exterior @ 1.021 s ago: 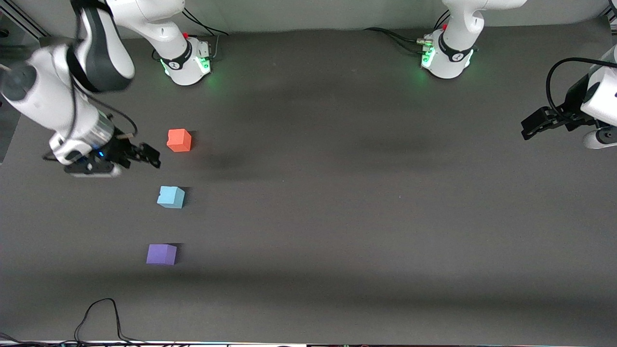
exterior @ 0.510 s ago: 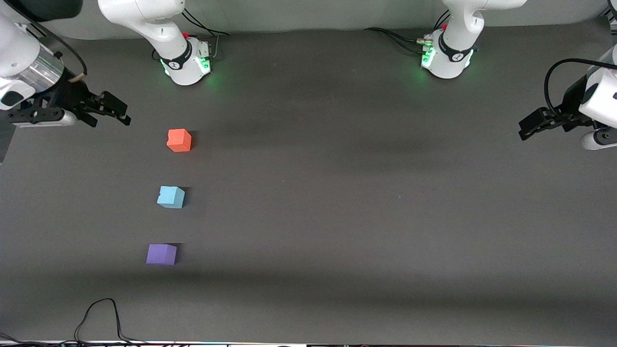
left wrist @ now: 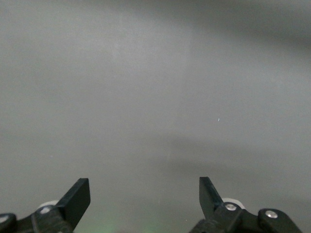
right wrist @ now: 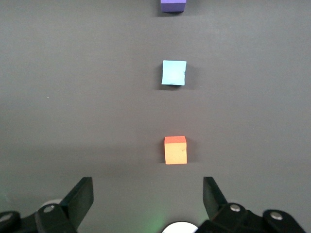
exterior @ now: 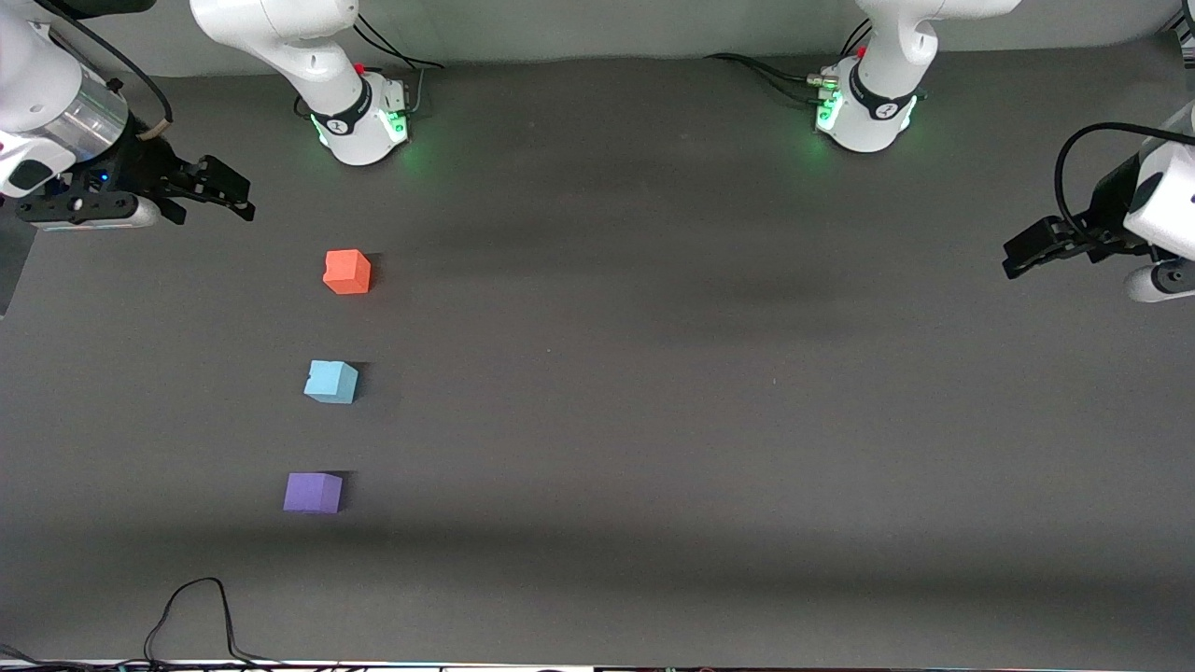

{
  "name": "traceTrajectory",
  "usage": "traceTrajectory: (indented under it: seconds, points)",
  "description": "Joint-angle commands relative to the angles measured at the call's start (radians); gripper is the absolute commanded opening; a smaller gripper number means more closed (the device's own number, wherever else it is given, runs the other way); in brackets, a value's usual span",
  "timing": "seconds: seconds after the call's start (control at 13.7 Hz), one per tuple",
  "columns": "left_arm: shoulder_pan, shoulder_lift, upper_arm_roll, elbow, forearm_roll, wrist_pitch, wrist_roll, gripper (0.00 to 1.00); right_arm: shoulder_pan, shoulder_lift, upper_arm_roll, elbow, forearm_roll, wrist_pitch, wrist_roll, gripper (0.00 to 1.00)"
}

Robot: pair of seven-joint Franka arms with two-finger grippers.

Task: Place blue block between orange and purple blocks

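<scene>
The light blue block [exterior: 330, 382] sits on the dark table between the orange block [exterior: 347, 272] and the purple block [exterior: 313, 493], all three in a line toward the right arm's end. The purple one is nearest the front camera. The right wrist view shows the orange block [right wrist: 175, 150], the blue block [right wrist: 174, 73] and part of the purple block [right wrist: 173, 5]. My right gripper [exterior: 229, 194] is open and empty, raised near the table's edge, apart from the orange block. My left gripper [exterior: 1022, 254] is open and empty at the left arm's end and waits.
The two arm bases [exterior: 359, 117] [exterior: 864, 107] stand along the table's edge farthest from the front camera. A black cable [exterior: 191, 616] loops on the table near the front edge. The left wrist view shows only bare table [left wrist: 155, 97].
My right gripper has risen and drawn away from the blocks toward its base's side of the table. The blocks have not moved. The left gripper barely shifted.
</scene>
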Motion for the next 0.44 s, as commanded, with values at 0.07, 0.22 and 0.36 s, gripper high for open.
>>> traceTrajectory:
  seconds: [0.07,0.22,0.36]
  points:
    - [-0.008,0.018,0.005,0.048,-0.01,-0.032,-0.012,1.0,-0.012,-0.01,0.008,0.019,-0.015,-0.041,-0.006,1.0]
    - [-0.006,0.018,0.005,0.051,-0.01,-0.032,-0.014,1.0,-0.007,-0.012,0.009,0.016,-0.015,-0.041,-0.004,1.0]
    - [-0.006,0.018,0.005,0.054,-0.01,-0.032,-0.014,1.0,-0.006,-0.012,0.009,0.018,-0.016,-0.041,-0.006,1.0]
